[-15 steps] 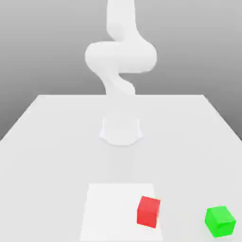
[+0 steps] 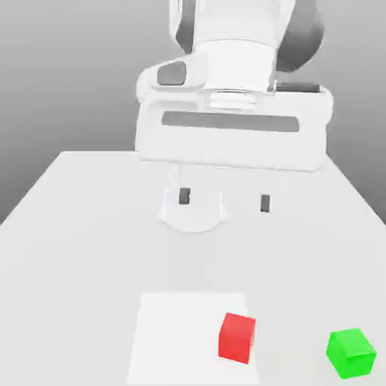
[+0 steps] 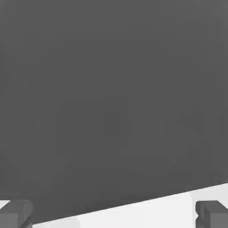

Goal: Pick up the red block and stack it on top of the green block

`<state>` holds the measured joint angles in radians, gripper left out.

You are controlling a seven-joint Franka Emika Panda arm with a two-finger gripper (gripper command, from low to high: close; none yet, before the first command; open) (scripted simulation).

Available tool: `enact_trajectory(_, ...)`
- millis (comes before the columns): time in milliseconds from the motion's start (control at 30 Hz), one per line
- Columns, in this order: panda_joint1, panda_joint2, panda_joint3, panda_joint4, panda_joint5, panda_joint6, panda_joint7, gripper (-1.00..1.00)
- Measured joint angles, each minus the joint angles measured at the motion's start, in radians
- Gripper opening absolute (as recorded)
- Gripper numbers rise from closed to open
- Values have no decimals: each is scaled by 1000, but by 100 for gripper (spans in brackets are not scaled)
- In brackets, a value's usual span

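The red block (image 2: 237, 338) rests on the white table near its front edge, on a lighter square patch (image 2: 181, 332). The green block (image 2: 351, 353) sits on the table to the exterior view's right of the red one, about a block and a half away. My gripper (image 2: 223, 200) hangs high above the front part of the table, about as far forward as both blocks, open with its two dark fingertips (image 2: 183, 197) wide apart and nothing between them. In the hand view the gripper (image 3: 113, 216) points at a dark backdrop and a strip of white table, and its fingertips (image 3: 18, 213) stand at the two corners.
The white table (image 2: 83, 249) stretches wide around the blocks. The arm's round base (image 2: 194, 215) stands at the table's middle, behind the gripper. The table's front edge lies close to both blocks.
The arm has swung forward: its large white hand and open fingers now fill the upper middle of the exterior view, where before only the pale arm column stood. Both blocks stay put.
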<state>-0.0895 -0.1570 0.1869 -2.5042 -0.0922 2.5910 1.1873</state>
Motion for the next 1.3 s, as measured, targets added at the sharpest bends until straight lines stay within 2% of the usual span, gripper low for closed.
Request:
enact_trajectory(267,35,283,15,-86,12,139,130,0)
enact_trajectory(433,81,464,-47,-67,-65,281,197,0)
enact_trajectory(467,93,485,-60,-64,-70,299,200,-100)
enact_trajectory(700,93,483,-59,-64,-70,299,202,-100)
enact_trajectory(867,62,324,-11,-90,14,168,140,-100)
enact_trajectory(1100,203,361,140,119,-27,-17,57,-100)
enact_trajectory(1233,262,477,125,169,-106,43,91,-100)
enact_trajectory(1267,276,512,109,173,-128,72,107,100)
enact_trajectory(1300,276,512,109,173,-128,72,106,100)
